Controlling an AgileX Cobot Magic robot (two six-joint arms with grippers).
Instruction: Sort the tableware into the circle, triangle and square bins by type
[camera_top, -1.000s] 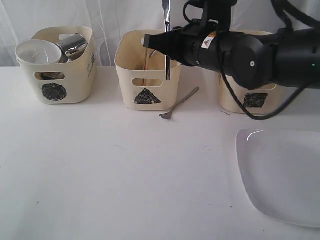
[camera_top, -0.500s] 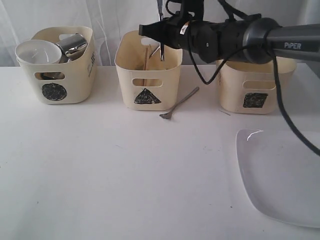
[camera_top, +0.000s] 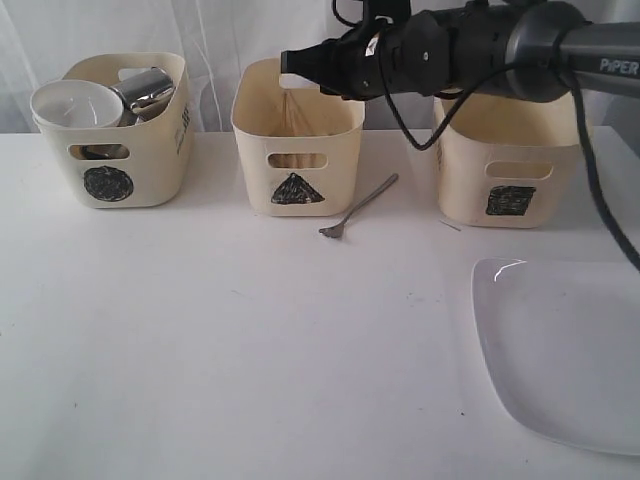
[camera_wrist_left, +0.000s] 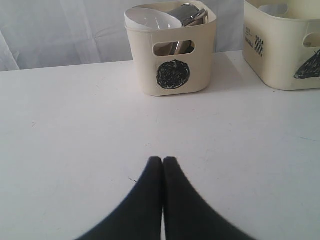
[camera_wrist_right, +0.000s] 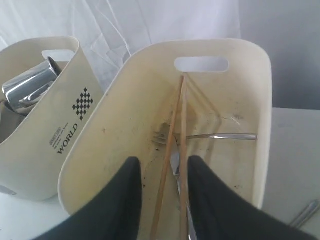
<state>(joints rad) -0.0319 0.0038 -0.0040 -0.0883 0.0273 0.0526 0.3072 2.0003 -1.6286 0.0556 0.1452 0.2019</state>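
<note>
My right gripper (camera_wrist_right: 161, 162) hangs open over the triangle bin (camera_top: 297, 130), nothing between its fingers. Inside that bin (camera_wrist_right: 245, 100) lie two wooden chopsticks (camera_wrist_right: 182, 120), a steel fork (camera_wrist_right: 215, 136) and a knife (camera_wrist_right: 174, 164). A steel fork (camera_top: 358, 205) lies on the table just right of the triangle bin. The circle bin (camera_top: 150, 150) holds a white bowl (camera_top: 70, 102) and a steel mug (camera_top: 148, 88); the steel bowl does not show. The large white plate (camera_top: 565, 350) lies at the front right. My left gripper (camera_wrist_left: 163, 159) is shut and empty, over bare table.
The square bin (camera_top: 500, 160) stands at the back right, partly behind my right arm (camera_top: 470, 50). In the left wrist view the circle bin (camera_wrist_left: 145, 70) stands ahead, with the triangle bin (camera_wrist_left: 280, 50) beside it. A white curtain hangs behind the bins.
The right gripper held the knife upright above the triangle bin. The knife has since dropped into the bin, and the gripper now stands open over it, shifted slightly left.
</note>
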